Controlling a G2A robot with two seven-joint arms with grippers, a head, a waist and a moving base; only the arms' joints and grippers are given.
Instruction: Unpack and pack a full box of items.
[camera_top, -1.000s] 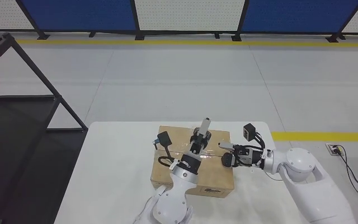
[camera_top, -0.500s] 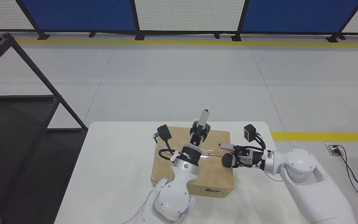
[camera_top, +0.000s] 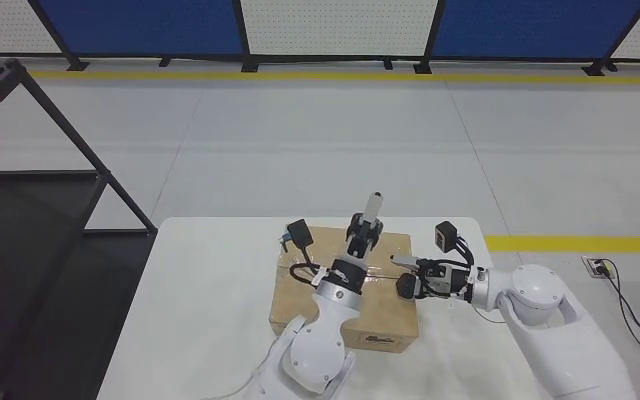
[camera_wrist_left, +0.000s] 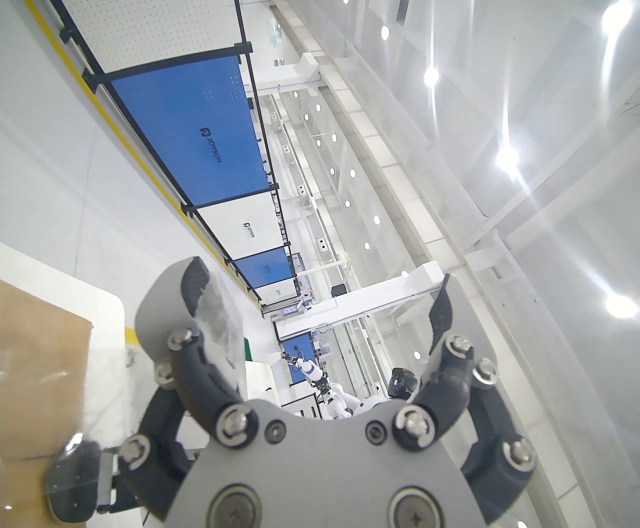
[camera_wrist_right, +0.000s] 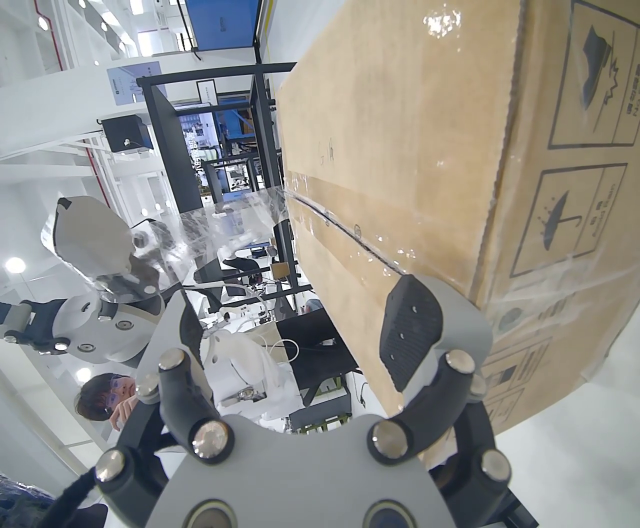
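A taped cardboard box (camera_top: 385, 318) sits mid-table. My left gripper (camera_top: 368, 212) hangs above the box's far half, tilted upward and open (camera_wrist_left: 320, 285). A strip of clear tape (camera_wrist_left: 220, 320) clings to one of its fingers. In the right wrist view that tape (camera_wrist_right: 225, 225) stretches from the box's top seam (camera_wrist_right: 340, 230) up to the left gripper (camera_wrist_right: 90, 245). My right gripper (camera_top: 400, 264) is at the box's right edge, open (camera_wrist_right: 295, 300), with one pad (camera_wrist_right: 410, 330) against the top edge of the box (camera_wrist_right: 400, 125) and nothing held.
The white table (camera_top: 200, 300) has free room left of the box and a narrower band to its right. A black metal rack (camera_top: 60, 200) stands off the table's left side. Blue and white panels line the far floor.
My left gripper has risen and drifted toward the far right over the box, pulling the tape strip up with it. The right arm and the box have stayed put.
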